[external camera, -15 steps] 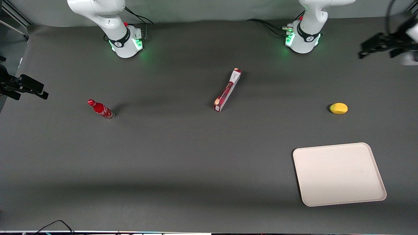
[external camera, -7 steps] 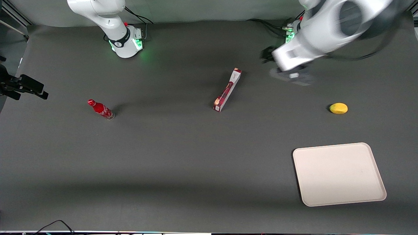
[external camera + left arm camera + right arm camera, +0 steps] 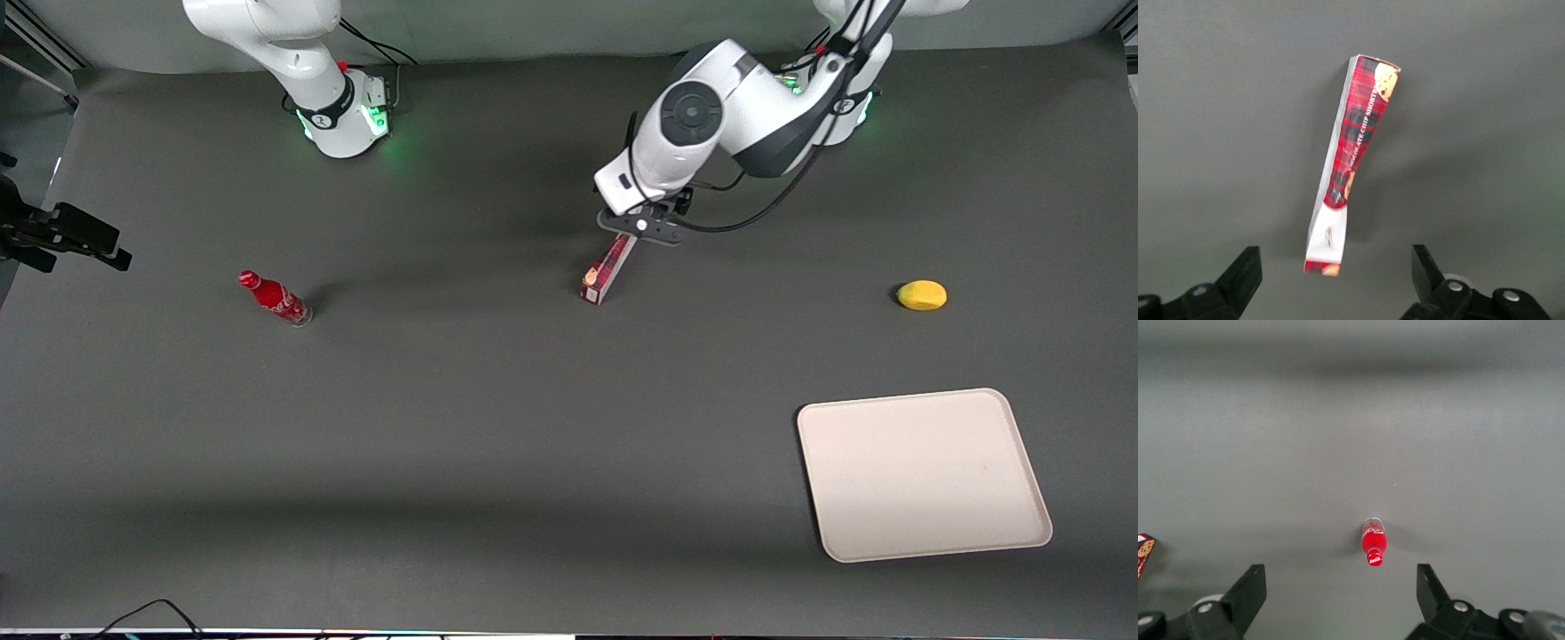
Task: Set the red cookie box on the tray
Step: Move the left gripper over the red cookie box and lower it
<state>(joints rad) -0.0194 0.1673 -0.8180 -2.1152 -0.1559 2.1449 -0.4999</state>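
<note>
The red cookie box (image 3: 608, 270) stands on its thin edge in the middle of the table, slanting away from the front camera. My left gripper (image 3: 642, 228) hovers over the box's end farthest from the front camera and hides that end there. In the left wrist view the box (image 3: 1361, 140) shows its tartan side and white label patch, and the gripper (image 3: 1336, 263) is open, its fingers wide apart on either side of the label end, touching nothing. The beige tray (image 3: 925, 476) lies nearer the front camera, toward the working arm's end.
A yellow lemon-like fruit (image 3: 922, 295) lies between the box and the working arm's end, farther from the front camera than the tray. A small red bottle (image 3: 276, 298) stands toward the parked arm's end.
The left arm has swept in from the working arm's end of the table and now hangs over the box. The box, tray, fruit and bottle have not moved.
</note>
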